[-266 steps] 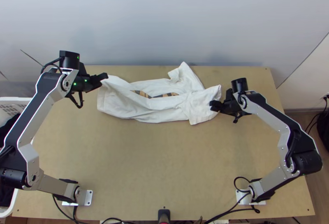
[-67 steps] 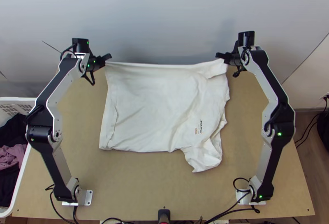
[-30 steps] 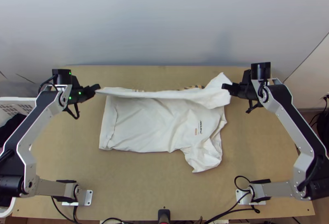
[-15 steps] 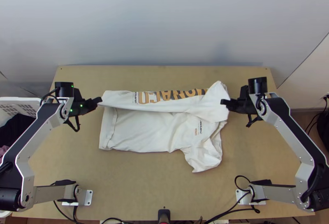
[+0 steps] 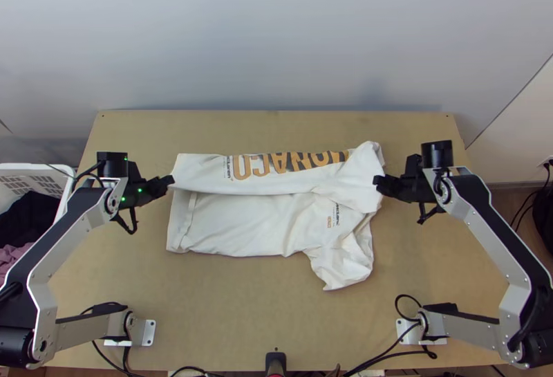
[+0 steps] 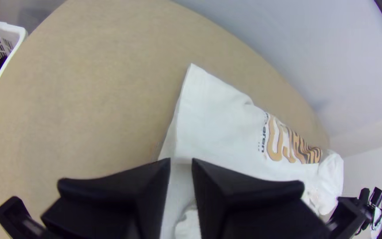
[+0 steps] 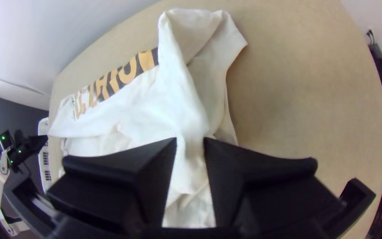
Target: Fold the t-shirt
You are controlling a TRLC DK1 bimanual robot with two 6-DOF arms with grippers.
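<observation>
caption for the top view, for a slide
White t-shirt, far side folded over, on the table between the left end effector and right end effector.

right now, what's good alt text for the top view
A white cloth t-shirt lies on a light wooden table, its far part folded over toward the near side, with a large orange-and-dark print showing. The flat-fingered black left gripper and matching right gripper are at the folded part's two ends.

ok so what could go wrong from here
The near sleeve sticks out crumpled, so the next fold could trap creases. The top layer stops short of the near edge of the shirt, so layers may end uneven. The open left gripper sits close and might snag cloth.
</observation>
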